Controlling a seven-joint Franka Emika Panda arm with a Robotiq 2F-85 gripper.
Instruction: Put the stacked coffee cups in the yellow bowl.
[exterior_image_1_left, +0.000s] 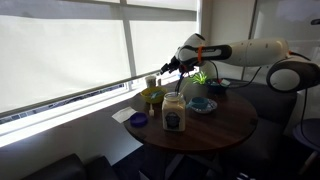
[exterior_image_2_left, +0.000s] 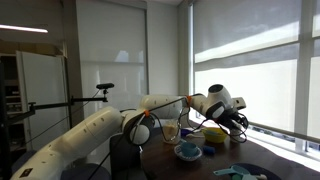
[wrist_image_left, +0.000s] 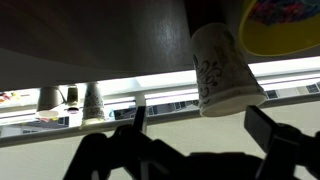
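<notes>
Gripper (wrist_image_left: 196, 114) spread wide and empty, framing the stacked coffee cups (wrist_image_left: 225, 70) at centre-right of the wrist view, apparently lined up for a side grasp; yellow bowl (wrist_image_left: 283, 25) just beside them, upper-right corner, so the carry looks short.

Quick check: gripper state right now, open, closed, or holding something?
Gripper: open, fingers spread wide, holding nothing; the stacked coffee cups sit ahead of it, ungripped.

Round dark wooden table (exterior_image_1_left: 225, 125), pale roller blinds (exterior_image_1_left: 60, 50) over wide windows (exterior_image_2_left: 255, 115), bright daylight flooding in.
</notes>
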